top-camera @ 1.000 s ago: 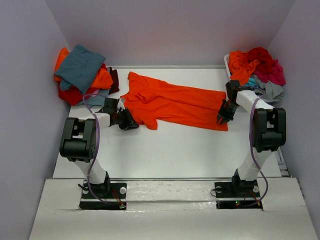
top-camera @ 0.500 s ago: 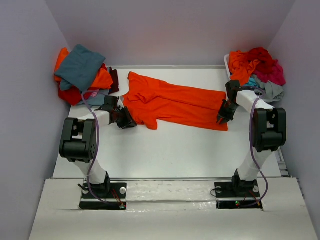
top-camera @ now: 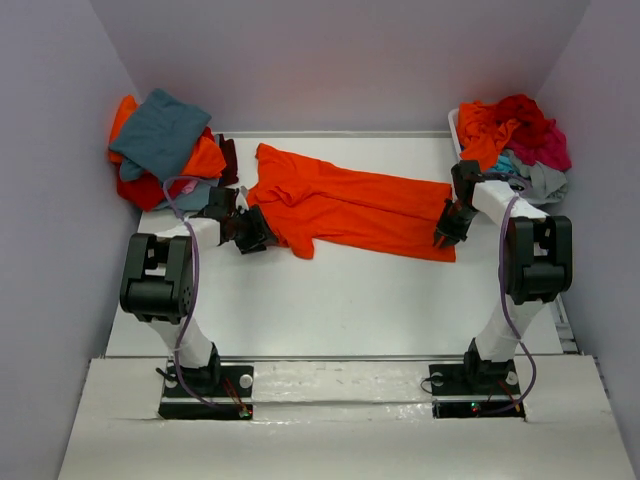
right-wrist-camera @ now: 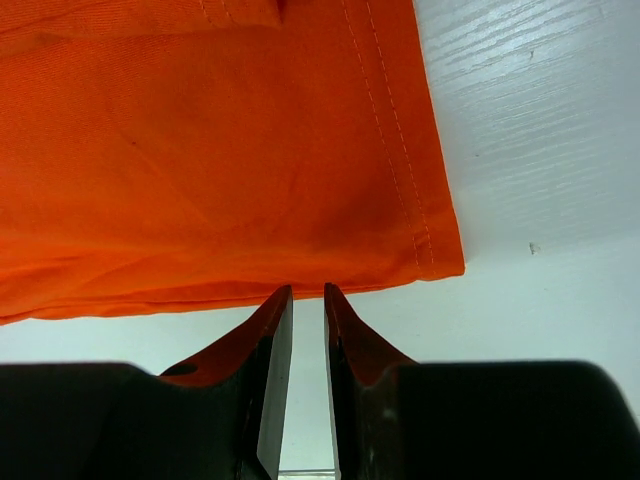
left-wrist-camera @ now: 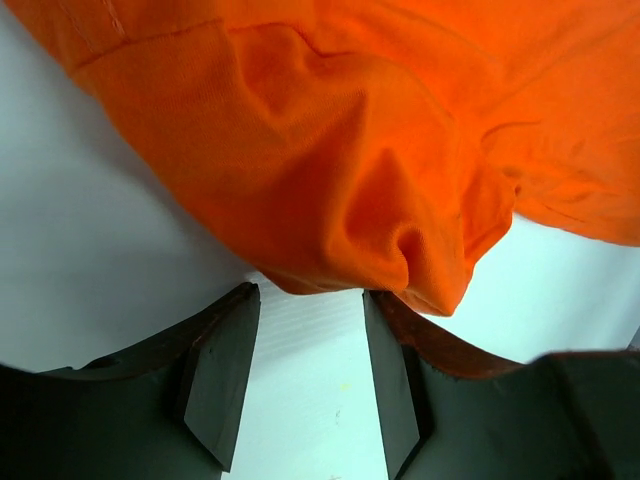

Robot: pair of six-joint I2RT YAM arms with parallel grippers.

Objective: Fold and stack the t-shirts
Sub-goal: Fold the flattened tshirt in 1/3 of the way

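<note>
Both pairs of jaws sit at the near edge of the orange t-shirt (top-camera: 345, 205). On the left gripper (left-wrist-camera: 308, 300) they stand well apart with only bare table (top-camera: 340, 300) between them, tips just short of the crumpled sleeve (left-wrist-camera: 400, 230), holding nothing. On the right gripper (right-wrist-camera: 306, 295) they are a narrow slit apart at the hem corner; they nip no cloth. The shirt lies spread across the table, sleeves toward the left, between a folded stack (top-camera: 165, 145) far left and a loose heap (top-camera: 515, 135) far right. For a clean fold, the left jaws should reach past the sleeve's edge, pinch all layers, then both arms lift evenly so nothing bunches.
</note>
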